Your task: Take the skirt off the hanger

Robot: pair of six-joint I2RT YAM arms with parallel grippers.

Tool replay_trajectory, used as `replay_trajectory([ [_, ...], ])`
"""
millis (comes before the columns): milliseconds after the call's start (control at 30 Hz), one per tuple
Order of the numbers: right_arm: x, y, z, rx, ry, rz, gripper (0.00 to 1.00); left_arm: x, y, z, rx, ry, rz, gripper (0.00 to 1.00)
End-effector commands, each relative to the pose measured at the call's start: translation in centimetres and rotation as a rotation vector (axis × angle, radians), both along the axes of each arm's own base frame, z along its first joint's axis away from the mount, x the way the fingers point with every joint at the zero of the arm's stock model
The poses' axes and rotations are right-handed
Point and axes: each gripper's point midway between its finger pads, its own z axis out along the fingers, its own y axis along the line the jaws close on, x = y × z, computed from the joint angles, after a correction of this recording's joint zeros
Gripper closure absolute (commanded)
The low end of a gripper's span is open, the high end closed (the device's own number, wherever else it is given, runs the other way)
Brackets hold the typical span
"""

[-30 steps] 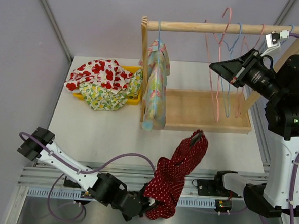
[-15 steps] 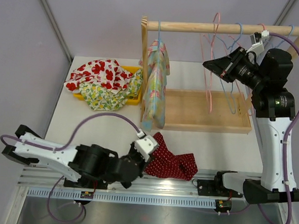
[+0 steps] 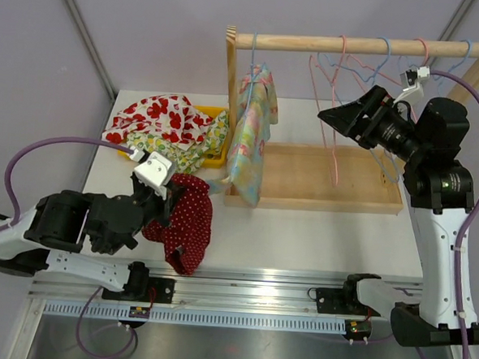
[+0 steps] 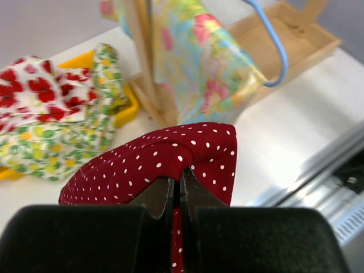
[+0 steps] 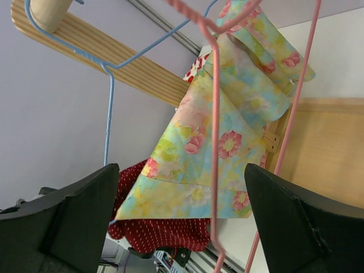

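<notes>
My left gripper [image 3: 167,198] [image 4: 177,183] is shut on a fold of the red polka-dot skirt [image 3: 185,225] [image 4: 170,151]. The skirt hangs from it low over the front left of the table, free of any hanger. The bare pink hanger [image 3: 338,112] [image 5: 215,142] hangs on the wooden rod [image 3: 345,44]. Raised beside the rod, my right gripper [image 3: 329,118] [image 5: 182,219] stands open. Its fingers [image 5: 74,222] are well apart on either side of the pink wire, not touching it.
A floral garment [image 3: 250,139] [image 5: 227,131] hangs on a blue hanger [image 4: 273,51] at the rack's left post. More bare hangers [image 3: 385,66] share the rod. A yellow bin [image 3: 213,111] piled with printed clothes sits back left. The rack's wooden base [image 3: 305,175] fills the back middle.
My left arm has carried the red skirt from the front middle to the left. My right gripper has opened and let go of the pink hanger, which now hangs on the rod.
</notes>
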Motion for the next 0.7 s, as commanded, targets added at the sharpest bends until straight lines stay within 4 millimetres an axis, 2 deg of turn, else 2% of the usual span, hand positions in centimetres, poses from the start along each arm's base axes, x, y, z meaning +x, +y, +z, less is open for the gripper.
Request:
replay_trajectory([
  [0, -1.1, -0.2, 0.3, -0.032, -0.039, 0.005, 0.00, 2.2, 2.6, 3.4, -0.032, -0.097, 0.096, 1.00],
  [33, -1.3, -0.3, 0.0, -0.034, -0.034, 0.004, 0.01, 2.9, 3.2, 3.9, -0.015, -0.121, 0.129, 1.00],
  [133, -2.0, -0.5, -0.4, -0.047, -0.038, 0.001, 0.00, 4.4, 3.3, 5.5, -0.012, -0.167, 0.185, 1.00],
  [200, -2.5, -0.6, -0.4, -0.063, -0.050, 0.000, 0.01, 5.4, 1.8, 6.1, -0.005, -0.180, 0.180, 1.00],
  [233, -2.9, -0.7, -0.4, -0.074, -0.057, -0.002, 0.01, 6.5, 1.9, 6.9, -0.001, -0.197, 0.203, 1.00],
  [300, -3.3, -0.8, -0.4, -0.085, -0.066, -0.002, 0.01, 8.9, 1.1, 6.3, 0.065, -0.198, 0.244, 1.00],
  [333, -3.5, -0.9, -0.6, -0.095, -0.067, -0.003, 0.01, 11.3, 3.0, 6.9, 0.078, -0.204, 0.346, 1.00],
  [400, -4.0, -1.1, -0.6, -0.106, -0.072, -0.009, 0.01, 13.9, 3.8, 8.0, 0.048, -0.208, 0.392, 1.00],
  [433, -4.2, -1.2, -1.0, -0.116, -0.066, -0.007, 0.01, 16.8, 5.9, 7.6, 0.068, -0.189, 0.495, 1.00],
  [467, -4.5, -1.3, -1.1, -0.122, -0.068, -0.011, 0.01, 17.5, 7.1, 10.2, 0.014, -0.221, 0.529, 1.00],
  [500, -4.7, -1.3, -1.4, -0.127, -0.058, -0.009, 0.00, 19.2, 10.0, 11.1, 0.006, -0.227, 0.628, 1.00],
  [533, -4.9, -1.4, -1.5, -0.137, -0.064, -0.007, 0.01, 21.3, 10.3, 11.1, 0.003, -0.210, 0.659, 1.00],
  [567, -5.2, -1.5, -1.7, -0.141, -0.063, -0.009, 0.01, 21.5, 11.0, 14.9, -0.073, -0.273, 0.662, 1.00],
  [600, -5.4, -1.6, -1.9, -0.147, -0.058, -0.013, 0.00, 22.6, 12.5, 15.7, -0.078, -0.282, 0.707, 1.00],
  [633, -5.5, -1.6, -2.2, -0.150, -0.051, -0.013, 0.01, 23.2, 12.7, 17.2, -0.091, -0.308, 0.706, 1.00],
  [667, -5.8, -1.6, -2.2, -0.149, -0.056, -0.009, 0.01, 25.6, 11.6, 18.4, -0.105, -0.327, 0.668, 1.00],
])
